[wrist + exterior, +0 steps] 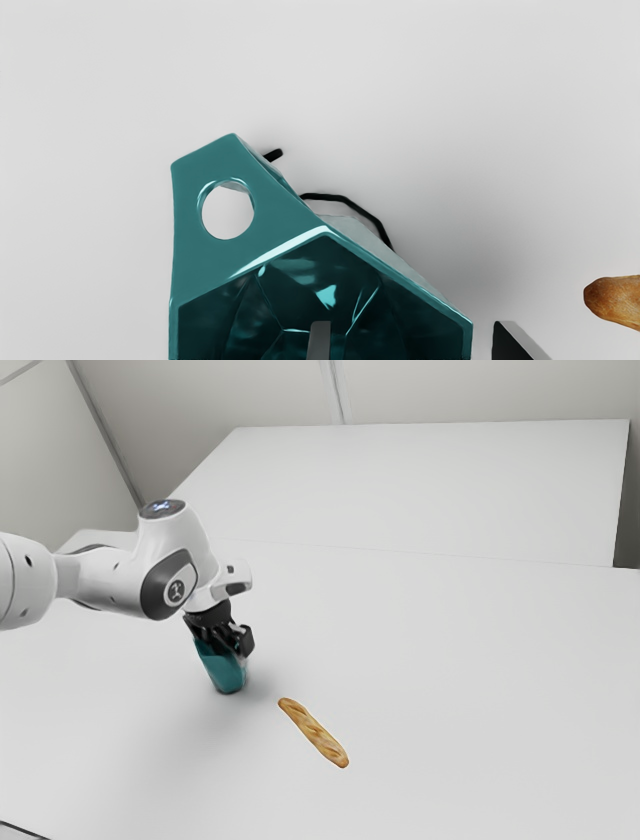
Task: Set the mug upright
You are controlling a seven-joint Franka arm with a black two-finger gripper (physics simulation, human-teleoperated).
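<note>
exterior view: arm (110, 575) comes in from the exterior view's left, hand angled down over the table (460, 680). gripper (233, 641) is at the top end of the mug (226, 674). mug is teal, mouth end up by the gripper, lower end down at the table. its body leans in this view, top toward the exterior view's left. can't tell if the base sits flat. bread (314, 733) lies on the table near the mug, toward the exterior view's right and closer to the camera, long side running diagonally. farther back there's a second white surface (420, 490), with pale walls (50, 460) around.

wrist view: mug mouth faces the camera, dark faceted inside with bright glints. rim is angular. handle (187, 220) is a flat teal piece with a round hole, sticking out from the rim on one side; pale surface visible through the hole. fingers are wide apart. one fingertip (319, 342) is in line with the mouth, the other is outside the mug, just past the wall. a strip of table separates that outer one from the rim, so no grip on the wall. can't tell how deep the inner one goes. thin black curve and a short black bar show along the mug's outer side; can't tell what they are. one bread end is out past the outer fingertip, apart from it.
</note>
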